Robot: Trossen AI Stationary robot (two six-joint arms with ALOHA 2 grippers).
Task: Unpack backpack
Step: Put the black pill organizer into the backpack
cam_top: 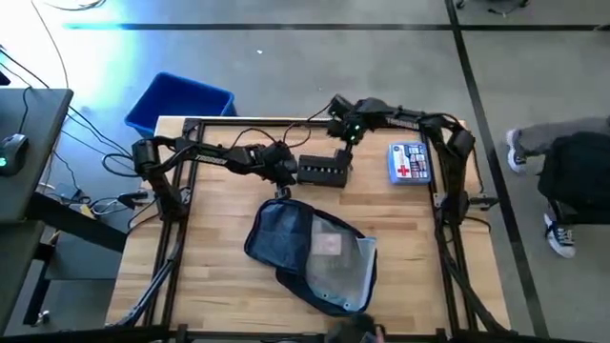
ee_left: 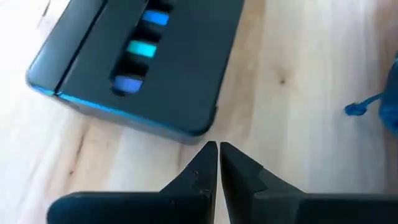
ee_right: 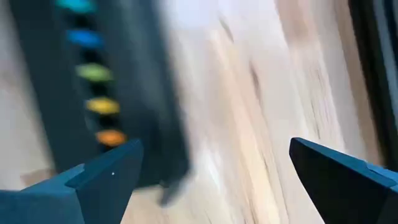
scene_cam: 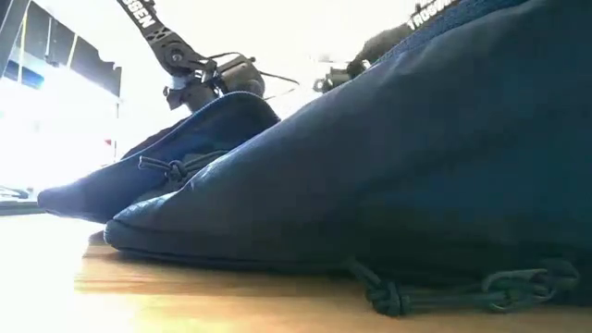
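Observation:
The dark navy backpack [cam_top: 305, 250] lies flat on the wooden table's middle, and it fills the low view [scene_cam: 388, 176]. A pale see-through pouch [cam_top: 341, 255] lies on its right half. Just beyond the backpack's far end a black case with coloured marks [cam_top: 324, 170] rests on the table. My left gripper [cam_top: 283, 177] hovers to the left of that case, shut and holding nothing [ee_left: 217, 152]. My right gripper [cam_top: 345, 141] hangs open above the case's far right corner; the case [ee_right: 106, 87] shows beside its left finger, with bare wood between the fingers.
A blue and white box with a red cross [cam_top: 410, 162] lies at the far right of the table. A bright blue bin [cam_top: 181, 103] stands off the far left corner. A person [cam_top: 562, 171] is beside the table's right edge. A blue zip cord [ee_left: 359, 109] shows near my left gripper.

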